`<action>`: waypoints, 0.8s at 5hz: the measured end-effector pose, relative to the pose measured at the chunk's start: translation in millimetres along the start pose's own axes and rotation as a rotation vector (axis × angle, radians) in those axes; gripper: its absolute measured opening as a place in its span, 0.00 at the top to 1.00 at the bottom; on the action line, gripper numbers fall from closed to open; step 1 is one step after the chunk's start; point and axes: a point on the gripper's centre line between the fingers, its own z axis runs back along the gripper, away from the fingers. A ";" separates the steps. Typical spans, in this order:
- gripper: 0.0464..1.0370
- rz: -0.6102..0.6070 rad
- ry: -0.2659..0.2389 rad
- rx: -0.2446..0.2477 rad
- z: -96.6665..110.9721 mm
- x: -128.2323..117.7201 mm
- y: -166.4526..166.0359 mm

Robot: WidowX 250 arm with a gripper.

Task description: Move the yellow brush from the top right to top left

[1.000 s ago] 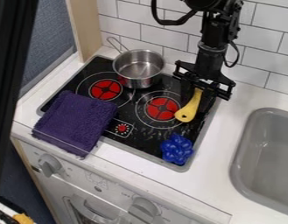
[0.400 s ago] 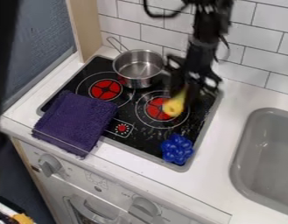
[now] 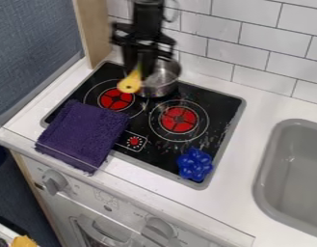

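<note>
The gripper (image 3: 139,70) grips the brush (image 3: 129,83) below it, with the pot (image 3: 165,81) apparently close beside, so lowering too near could knock the pot.

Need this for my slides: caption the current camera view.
Gripper holds yellow brush over the stove, near the steel pot.

White tabletop (image 3: 263,103), black cooktop (image 3: 219,103) inset — bearing a metal pot (image 3: 165,85), rear; purple cloth (image 3: 83,135), front left; blue lobed object (image 3: 194,165), front right.
</note>
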 end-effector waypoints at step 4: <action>0.71 -0.007 -0.024 0.047 -48.0 5.4 82.7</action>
